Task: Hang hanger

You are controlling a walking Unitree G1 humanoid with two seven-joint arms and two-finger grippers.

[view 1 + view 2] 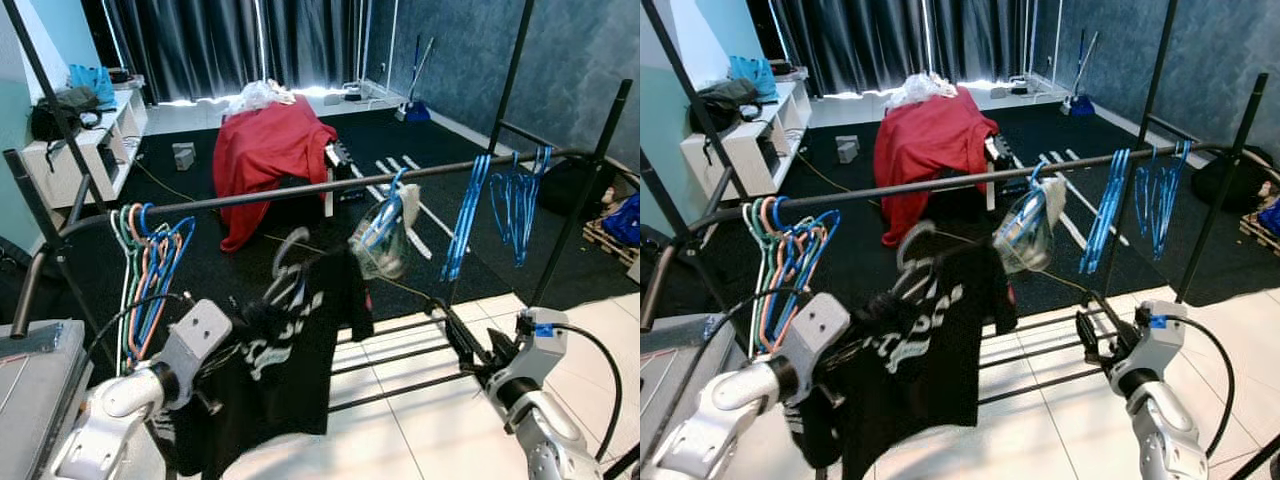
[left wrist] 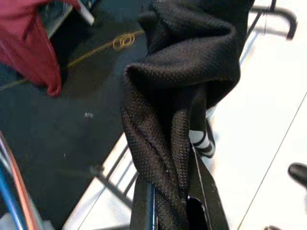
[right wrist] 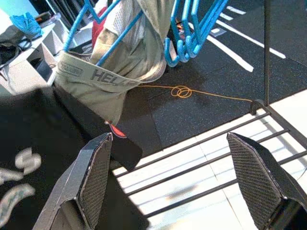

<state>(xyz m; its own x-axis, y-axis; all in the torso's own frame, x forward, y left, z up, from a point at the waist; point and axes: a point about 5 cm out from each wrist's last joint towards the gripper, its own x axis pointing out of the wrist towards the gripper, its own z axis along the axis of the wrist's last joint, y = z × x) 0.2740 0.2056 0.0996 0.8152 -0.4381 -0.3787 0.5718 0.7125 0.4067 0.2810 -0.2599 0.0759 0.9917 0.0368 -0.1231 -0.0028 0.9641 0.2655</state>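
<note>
1. Left pincer (image 2: pixel 177 211) is closed on the black shirt (image 1: pixel 290 350), which hangs on its hanger (image 1: pixel 290 250) just below the rail (image 1: pixel 300 195).
2. Right pincer (image 3: pixel 177 182) is spread wide, empty, low beside the rail's base bars.
3. Judgement: lift the hook above the rail, into the gap between the coloured hangers (image 1: pixel 150 260) and the grey garment (image 1: pixel 385 235); lower squarely.
4. The left wrist view shows the bunched-cloth grip; the eye views show the gap.

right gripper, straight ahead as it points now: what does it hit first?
Probably the rack's lower bars. The right gripper is open and holds nothing, aimed down at them. The pale garment on blue hangers hangs higher and farther; depth is unclear.
</note>
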